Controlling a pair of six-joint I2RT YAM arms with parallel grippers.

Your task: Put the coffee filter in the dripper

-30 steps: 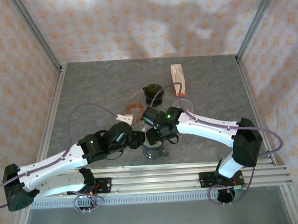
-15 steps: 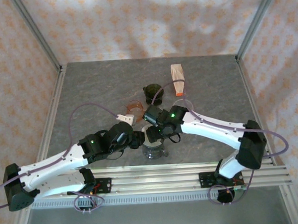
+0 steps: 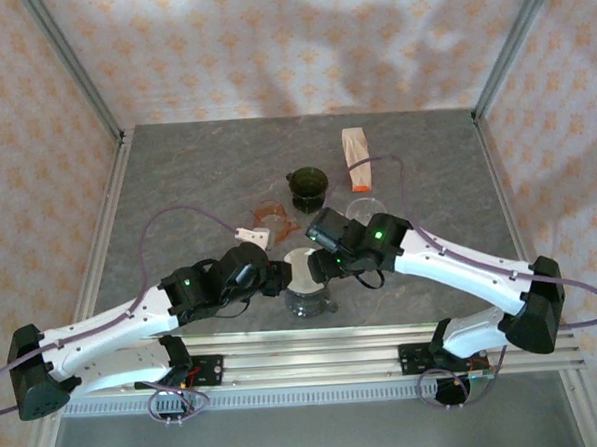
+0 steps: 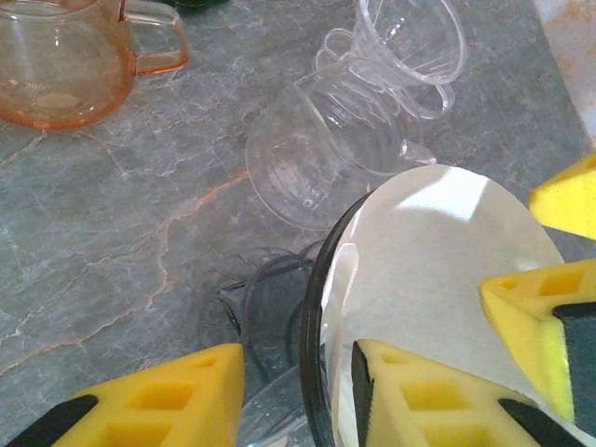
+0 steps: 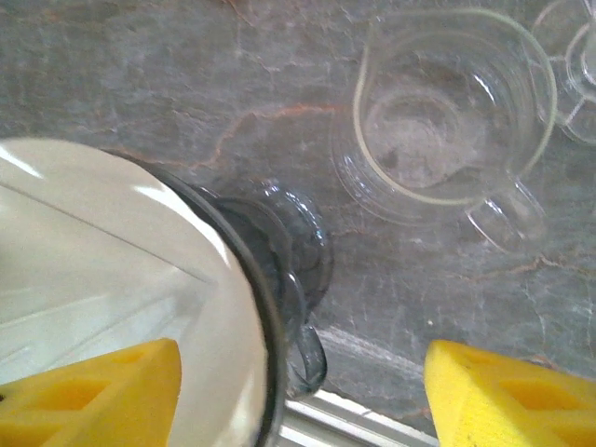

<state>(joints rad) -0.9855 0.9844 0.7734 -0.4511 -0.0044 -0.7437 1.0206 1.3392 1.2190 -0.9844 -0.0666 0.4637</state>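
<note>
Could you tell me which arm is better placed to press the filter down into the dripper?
Right, probably. The right gripper is open with one finger over the filter, while the left gripper straddles the rim of the dripper, apparently steadying it.

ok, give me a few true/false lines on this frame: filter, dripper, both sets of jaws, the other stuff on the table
1. The white filter lies inside the dripper. True.
2. The right gripper has its jaws shut. False: they stand wide open, one finger on the filter and one outside the rim.
3. The left gripper has its jaws astride the dripper rim. True.
4. The right gripper holds the dark green cup. False: the cup stands free, apart from both grippers.
5. In the top view the beige packet lies left of the dark green cup. False: it lies to the cup's right.
</note>
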